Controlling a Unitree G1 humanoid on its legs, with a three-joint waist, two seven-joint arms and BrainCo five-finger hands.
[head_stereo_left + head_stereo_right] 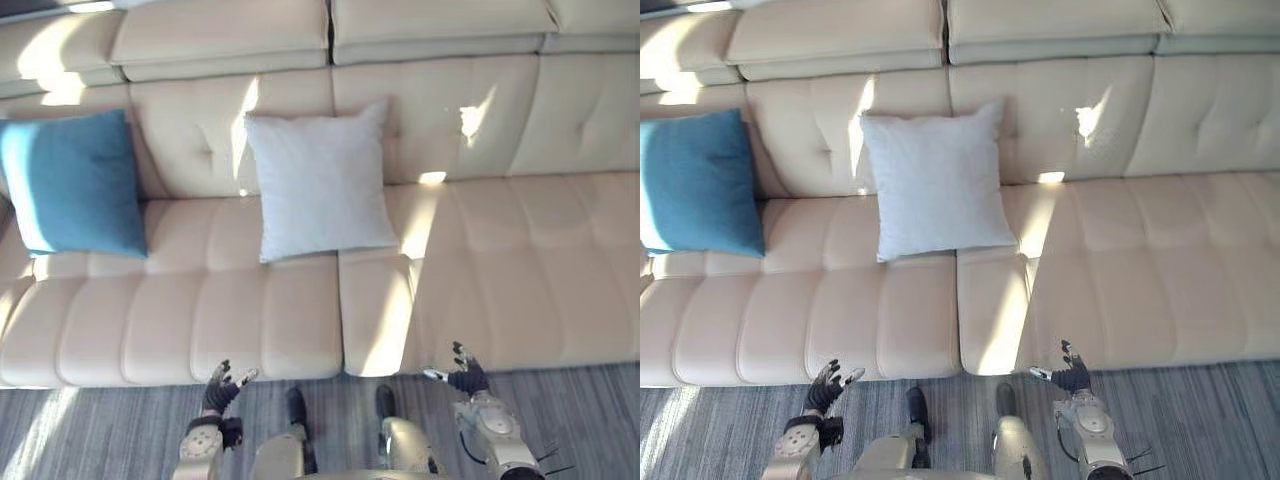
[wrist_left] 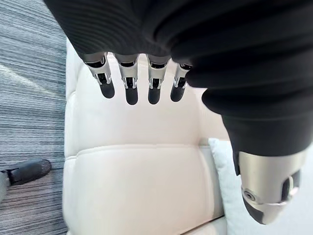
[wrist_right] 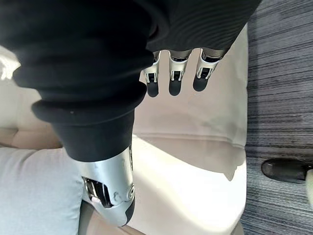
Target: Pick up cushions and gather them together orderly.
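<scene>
Both hands are down low, out in front of the cream sofa (image 1: 520,260), over the grey striped carpet (image 1: 600,410). The left hand (image 1: 222,385) hovers just off the seat's front edge, fingers (image 2: 129,83) straight and spread, thumb apart, nothing in it. The right hand (image 1: 462,375) mirrors it further along, released as well, its fingers (image 3: 171,78) pointing at bare seat leather. So no cushion is grasped yet.

Now the cushions. The white cushion (image 1: 318,182) leans upright against the backrest near the middle of the sofa, its lower edge on the seat. The blue cushion (image 1: 75,183) leans the same way near the left end, well apart from the white one, with bare backrest between them.

The step in hand, I'd say, is the reach for the first pick. The white cushion looks the likely target, since it sits between the two hands. To do it well, bring both hands up and over the seat, one to each side edge. Close on the sides rather than pawing at the soft face, which would only dent. Lift it clear of the seat before carrying it across. Then set it upright just beside the blue one, edges level, leaning on the backrest the same way. The risk is a one-sided grip that lets it flop or drag.
</scene>
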